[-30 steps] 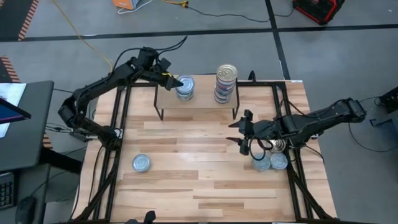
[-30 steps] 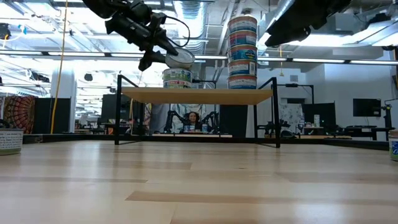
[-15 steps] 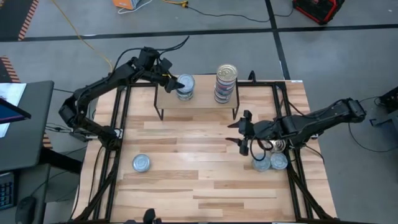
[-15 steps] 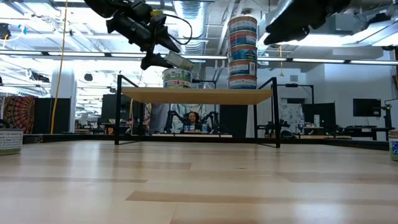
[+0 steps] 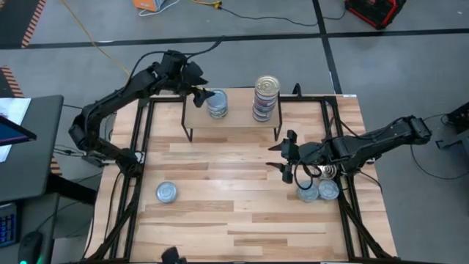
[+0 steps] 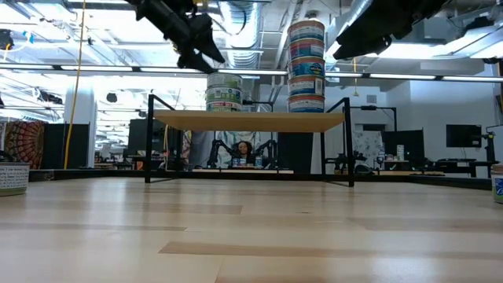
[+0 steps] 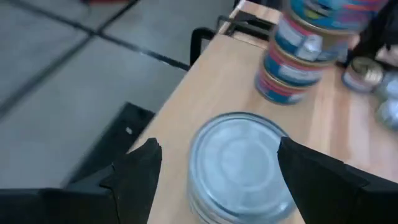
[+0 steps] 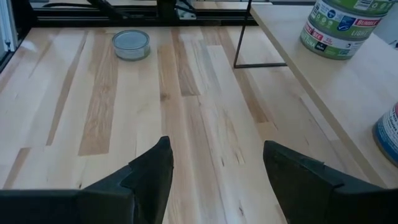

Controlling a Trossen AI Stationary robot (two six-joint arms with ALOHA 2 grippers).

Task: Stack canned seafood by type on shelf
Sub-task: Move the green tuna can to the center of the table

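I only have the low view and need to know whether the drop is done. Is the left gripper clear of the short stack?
Observer: Yes. The left wrist view shows the left gripper open, fingers either side of the top tin, not touching it.
Operator: How many tins remain off the shelf?
Observer: From above, a lone tin on the left and what looks like a cluster of three at the right.
Operator: Is the right gripper carrying one?
Observer: No. The right gripper is open and empty beside that cluster.

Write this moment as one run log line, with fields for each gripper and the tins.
left gripper: open, beside short stack on shelf | right gripper: open, empty, above table | tall stack: on shelf
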